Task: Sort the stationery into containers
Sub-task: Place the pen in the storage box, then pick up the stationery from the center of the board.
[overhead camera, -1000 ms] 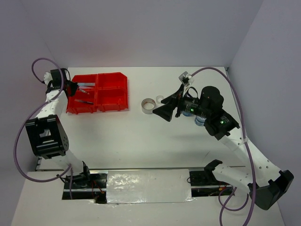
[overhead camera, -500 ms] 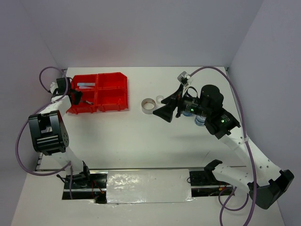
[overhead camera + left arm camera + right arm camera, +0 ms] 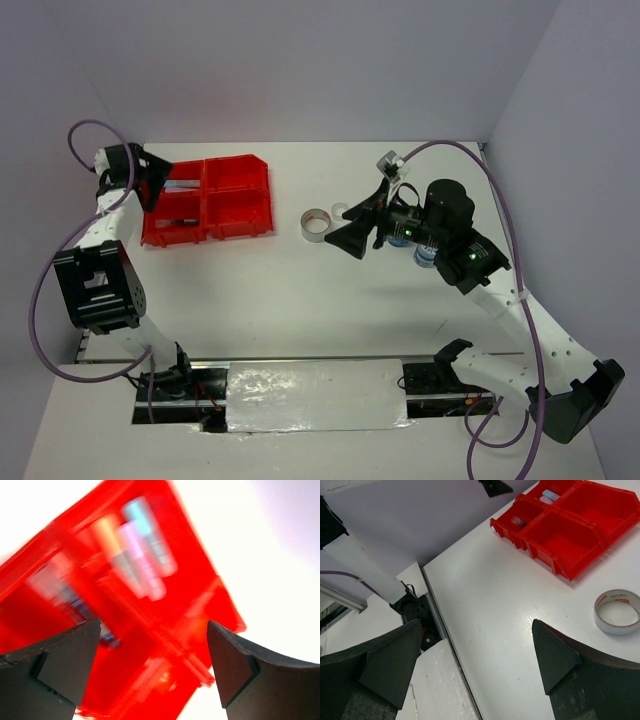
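we see a white table [image 3: 300, 300] with both arms reaching out over it, the left arm [image 3: 100, 285] up its left side and the right arm [image 3: 500, 290] bending in from the right.

the red bin block [image 3: 225, 205] sits at the far left of the table, its four compartments in two rows of two. the right wrist view shows the same block [image 3: 570, 535] far across the table, and the left wrist view shows it [image 3: 190, 595] close up and blurred.

the left gripper [image 3: 150, 183] hangs over the block's left edge. in its own view its jaws [image 3: 152, 645] stand wide apart with nothing between them. the right gripper [image 3: 358, 225] hovers above mid-table, well apart from the block. its jaws [image 3: 475, 630] are also spread wide and hold nothing.

a grey tape ring [image 3: 316, 235] lies flat on the table just left of the right gripper, and shows at the right edge of the right wrist view [image 3: 616, 630]. a clear tape ring [image 3: 341, 210] lies just beside it, partly hidden by the fingers. a blue-white tub [image 3: 425, 256] stands under the right arm.

in the block's far-left compartment an orange stick [image 3: 107, 535], a lilac stick [image 3: 142, 565] and a light-blue stick [image 3: 150, 535] lie side by side. the near-left compartment holds something thin and dark that we cannot make out.
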Robot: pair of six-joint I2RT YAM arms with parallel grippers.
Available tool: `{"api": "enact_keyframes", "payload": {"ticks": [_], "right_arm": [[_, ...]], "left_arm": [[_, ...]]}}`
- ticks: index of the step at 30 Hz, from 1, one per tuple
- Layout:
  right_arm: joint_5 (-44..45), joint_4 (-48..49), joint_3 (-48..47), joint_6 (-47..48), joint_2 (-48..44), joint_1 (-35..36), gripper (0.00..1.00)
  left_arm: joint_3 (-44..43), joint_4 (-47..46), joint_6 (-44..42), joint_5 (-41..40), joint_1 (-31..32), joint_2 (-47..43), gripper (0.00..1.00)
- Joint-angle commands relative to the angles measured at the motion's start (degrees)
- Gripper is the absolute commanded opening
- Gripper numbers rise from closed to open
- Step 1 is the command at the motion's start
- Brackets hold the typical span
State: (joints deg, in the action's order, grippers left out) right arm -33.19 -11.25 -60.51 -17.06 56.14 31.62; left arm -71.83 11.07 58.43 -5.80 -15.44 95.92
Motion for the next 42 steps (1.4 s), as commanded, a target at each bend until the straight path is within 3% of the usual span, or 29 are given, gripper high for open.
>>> {"api": "enact_keyframes", "payload": {"ticks": [1,4,7,8,12,16,25,31,39,42], "right_arm": [[1.7,0.7,-3.1,-0.3,0.0,-0.2,0.96],[5.0,-1.0,-2.8,-0.5,-0.2,-0.2,0.96],[8.7,-4.0,-2.7,-0.3,-0.9,-0.3,0.96],[11.0,-5.2,-3.1,-0.2,-1.3,-0.4,0.96],[19.8,-12.2,-5.6,-0.3,-3.2,-0.5,0.96],[22.0,-18.0,-7.3,-1.1,-4.2,-0.7,0.96],[19.6,-19.0,-4.4,-2.0,-8.4,-0.8,0.97],[19.0,-20.5,-4.1,-1.3,-10.5,-0.8,0.96],[18.3,-21.5,-5.8,0.1,-9.5,-0.8,0.96],[18.2,-21.1,-6.0,0.2,-9.0,-0.9,0.96]], "left_arm": [[-9.0,-0.8,-5.9,5.4,0.5,-2.1,0.99],[-16.6,6.0,-14.3,6.9,4.5,-0.4,0.99],[-22.5,13.7,-25.1,6.2,13.4,0.9,0.99],[-23.6,18.5,-28.9,6.1,19.4,1.3,0.99],[-25.5,25.6,-31.8,2.7,31.9,4.9,0.99],[-27.6,26.5,-33.6,-1.1,43.7,9.6,0.98],[-41.1,32.6,-31.7,-4.7,46.6,25.5,0.92],[-41.6,33.0,-31.6,-6.2,46.5,30.2,0.88],[-38.8,30.4,-30.0,-1.9,46.4,33.6,0.72],[-38.9,30.7,-30.0,-0.8,46.4,35.2,0.50]]}}
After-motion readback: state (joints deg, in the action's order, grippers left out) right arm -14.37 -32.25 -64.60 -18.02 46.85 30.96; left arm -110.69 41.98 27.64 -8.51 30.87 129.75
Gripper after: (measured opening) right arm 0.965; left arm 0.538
